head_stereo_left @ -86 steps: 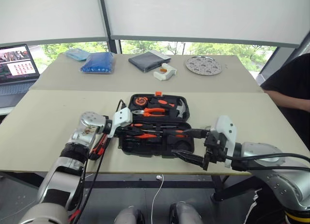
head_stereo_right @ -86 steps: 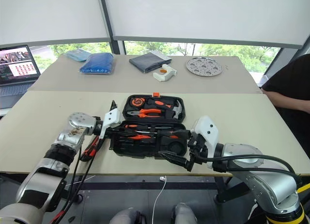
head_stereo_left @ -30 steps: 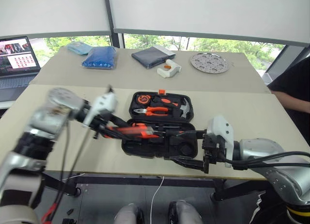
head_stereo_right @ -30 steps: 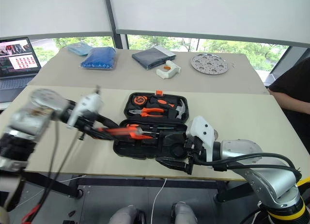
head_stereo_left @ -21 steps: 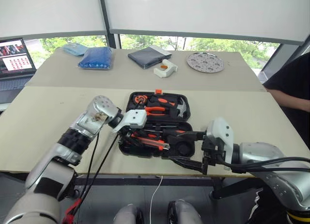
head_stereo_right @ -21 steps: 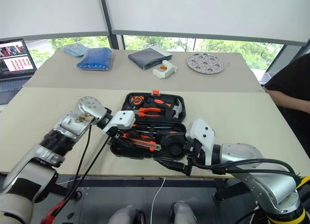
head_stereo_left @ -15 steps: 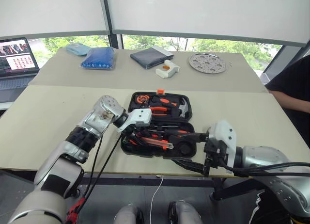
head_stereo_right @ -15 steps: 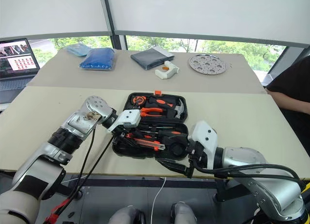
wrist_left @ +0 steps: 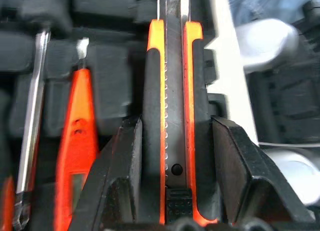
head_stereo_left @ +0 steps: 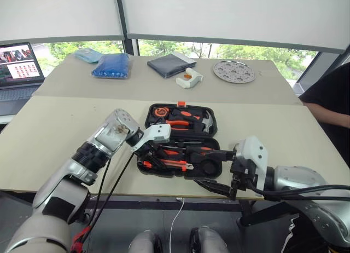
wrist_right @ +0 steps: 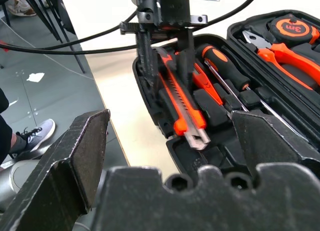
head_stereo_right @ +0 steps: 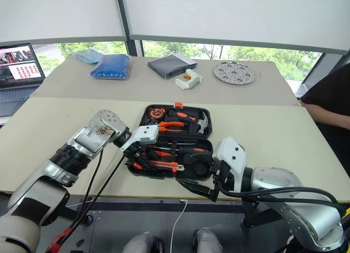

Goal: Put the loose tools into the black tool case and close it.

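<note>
- The left gripper (wrist_left: 172, 156) has its two black fingers (wrist_left: 122, 161) on either side of the orange-black utility knife (wrist_left: 172, 116). A thin gap shows on each side in the left wrist view, so I cannot tell whether they pinch it or merely flank it.
- The knife lies along the near half of the black tool case (head_stereo_left: 213, 171), at its left end, with the blade end pointing toward the case's middle (wrist_right: 182, 106).
- Just beside the knife sit a slim red screwdriver (wrist_left: 75, 136) and a black-and-orange handled screwdriver (wrist_right: 227, 66), both in moulded slots.
- The right gripper (head_stereo_left: 210, 171) hovers at the near right corner of the case. Its fingers (wrist_right: 82, 151) are spread wide, with nothing between them.
- The case lies open, its lid half toward the far side, holding the orange-handled pliers (head_stereo_left: 178, 123), a hammer (head_stereo_left: 206, 121) and a tape measure (head_stereo_left: 160, 111).
- The case's near wall sits close to the front edge of the table (head_stereo_left: 49, 143), leaving only a narrow strip there. To the left of the case there is broad bare tabletop, and to the right a fair stretch as well.
- The left arm crosses in from the left over that bare tabletop, cables hanging below it past the table edge.
- On the far table, well apart from the case: a blue bag (head_stereo_left: 112, 65), a dark grey flat pouch (head_stereo_left: 170, 64), a small white-and-orange object (head_stereo_left: 188, 78) and a round perforated metal plate (head_stereo_left: 234, 71).
- A laptop (head_stereo_left: 19, 64) stands at the far left; a person's dark sleeve (head_stereo_left: 328, 94) shows at the right edge.
</note>
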